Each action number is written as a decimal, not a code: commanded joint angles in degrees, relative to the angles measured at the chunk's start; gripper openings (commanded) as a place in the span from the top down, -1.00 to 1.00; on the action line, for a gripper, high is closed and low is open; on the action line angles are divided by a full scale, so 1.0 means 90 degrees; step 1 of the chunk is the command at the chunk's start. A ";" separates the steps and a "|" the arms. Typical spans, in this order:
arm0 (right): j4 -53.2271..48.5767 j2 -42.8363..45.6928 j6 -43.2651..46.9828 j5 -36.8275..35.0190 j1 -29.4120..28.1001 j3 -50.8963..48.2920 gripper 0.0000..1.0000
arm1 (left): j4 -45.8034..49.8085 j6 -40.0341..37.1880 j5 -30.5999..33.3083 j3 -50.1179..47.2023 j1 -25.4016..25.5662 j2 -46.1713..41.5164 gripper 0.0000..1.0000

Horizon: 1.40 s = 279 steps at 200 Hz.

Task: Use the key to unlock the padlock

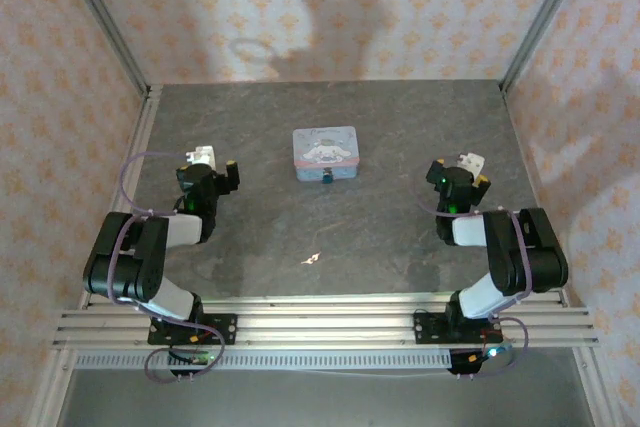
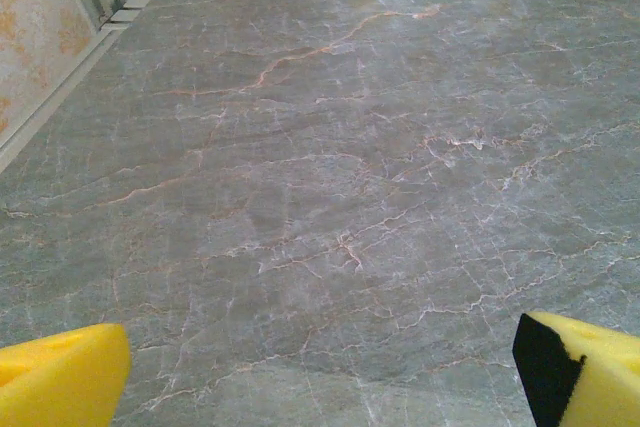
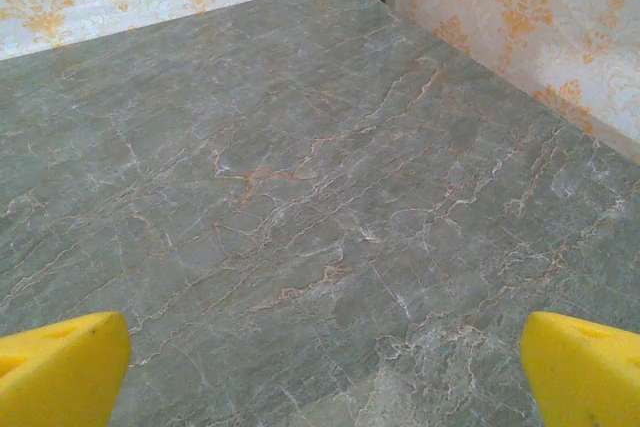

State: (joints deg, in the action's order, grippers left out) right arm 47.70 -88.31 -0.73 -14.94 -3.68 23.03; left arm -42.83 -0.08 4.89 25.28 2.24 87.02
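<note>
The counter (image 1: 400, 127) was a flat slab with a stone look, dark grey, crossed by thin pale and rust-coloured veins. Near its middle lay a pale blue tin (image 1: 325, 152), rectangular with rounded corners, with a white cartoon figure on the lid. The padlock (image 1: 327, 178), a tiny dark blue-black thing, sat against the near side of the tin; its finer shape was too small to tell. The key (image 1: 311, 259), a thin pale sliver, lay flat on the bare counter, well apart from the padlock, nearer to the arm bases and between them.

The left claw (image 1: 211, 161) stood to the left of the tin and the right claw (image 1: 460, 170) to the right of it, both apart from every thing. Each claw was spread wide and held nothing. In the left wrist view its yellow pads (image 2: 60, 375) looked soft and matte, like foam, one at each lower corner, with only veined stone between them. In the right wrist view the yellow pads (image 3: 585, 367) stood in the same way.

The walls (image 1: 330, 7) carried pale wallpaper with an orange ornament. Ribbed metal rails (image 1: 320, 322) ran along the near edge.
</note>
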 commanded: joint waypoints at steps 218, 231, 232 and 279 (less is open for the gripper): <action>-0.0038 0.0125 0.0064 0.0052 0.0048 -0.0064 -0.99 | 0.0081 -0.0086 -0.0015 -0.0064 0.0027 -0.0138 -1.00; -0.0037 0.0129 0.0062 0.0049 0.0048 -0.0062 -0.99 | 0.0079 -0.0085 -0.0039 -0.0066 0.0010 -0.0138 -1.00; -0.0037 0.0127 0.0067 0.0049 0.0048 -0.0065 -0.99 | 0.0080 -0.0087 -0.0047 -0.0065 0.0008 -0.0138 -1.00; 0.0082 0.0198 0.0072 0.0059 0.0038 -0.0153 -0.99 | 0.0255 -0.0081 -0.0474 0.0011 -0.0122 -0.0174 -1.00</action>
State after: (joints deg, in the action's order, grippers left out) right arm 47.77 -88.18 -0.73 -14.94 -3.70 22.92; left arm -42.70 -0.08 2.42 25.28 1.69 87.02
